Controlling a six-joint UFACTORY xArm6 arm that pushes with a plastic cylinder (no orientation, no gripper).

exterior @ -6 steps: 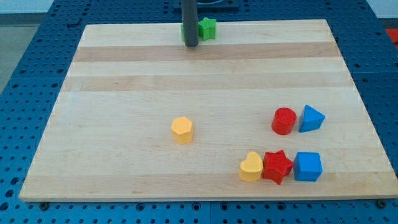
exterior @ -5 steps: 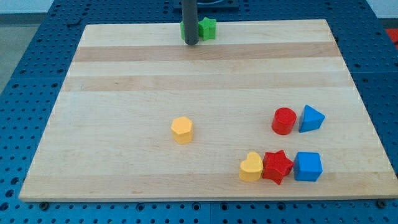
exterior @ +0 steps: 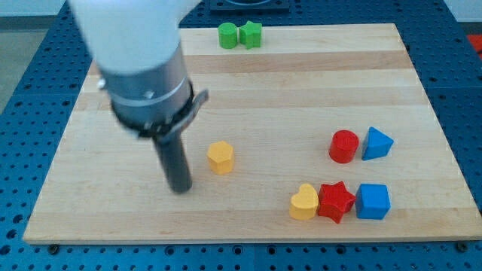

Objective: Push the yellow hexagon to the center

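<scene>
The yellow hexagon [exterior: 221, 157] lies on the wooden board [exterior: 301, 90], a little left of and below its middle. My tip [exterior: 181, 188] rests on the board to the lower left of the hexagon, a short gap away, not touching it. The rod rises from the tip to the arm's large white and grey body at the view's upper left.
A green cylinder [exterior: 227, 35] and a green star-like block [exterior: 251, 34] sit at the board's top edge. At the right are a red cylinder [exterior: 344, 146] and a blue triangle [exterior: 376, 144]. Below them stand a yellow heart [exterior: 304, 202], a red star [exterior: 335, 202] and a blue cube [exterior: 372, 201].
The rod has swung from the board's top edge by the green blocks down to the lower left of the yellow hexagon. No block has moved.
</scene>
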